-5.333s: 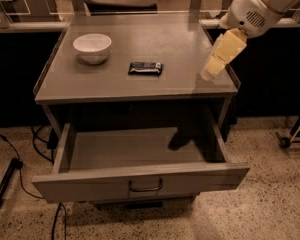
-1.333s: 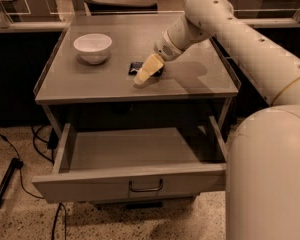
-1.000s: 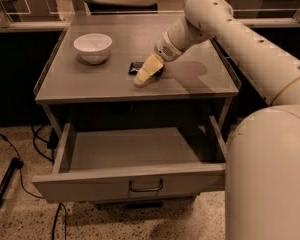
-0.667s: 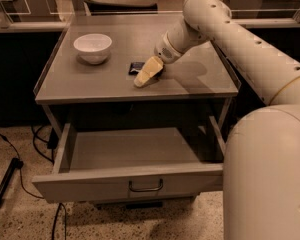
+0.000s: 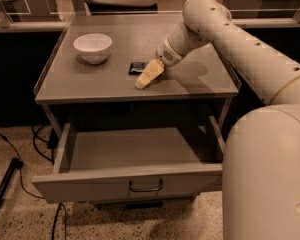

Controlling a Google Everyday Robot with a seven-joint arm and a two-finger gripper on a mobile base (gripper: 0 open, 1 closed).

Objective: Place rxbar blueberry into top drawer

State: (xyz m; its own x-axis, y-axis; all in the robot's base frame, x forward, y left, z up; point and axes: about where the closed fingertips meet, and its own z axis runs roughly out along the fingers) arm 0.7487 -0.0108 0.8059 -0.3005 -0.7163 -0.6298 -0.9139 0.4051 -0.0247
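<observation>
The rxbar blueberry (image 5: 135,67), a small dark flat wrapper, lies on the grey table top (image 5: 195,81) near its middle; only its left end shows. My gripper (image 5: 148,75) is down on the bar's right part, tilted toward the table's front edge, and covers most of it. The top drawer (image 5: 90,184) is pulled out below the table top and looks empty inside; its dark bar handle (image 5: 146,186) sits at the centre of the front panel.
A white bowl (image 5: 92,47) stands on the table's back left. My arm (image 5: 250,59) reaches in from the right, and its large body (image 5: 267,174) covers the drawer's right end. Cables (image 5: 20,159) and a dark pole (image 5: 2,191) lie on the floor at left.
The arm has swung from the table's right edge leftward and down onto the bar. Over the last second it has barely moved; the bar stays where it was.
</observation>
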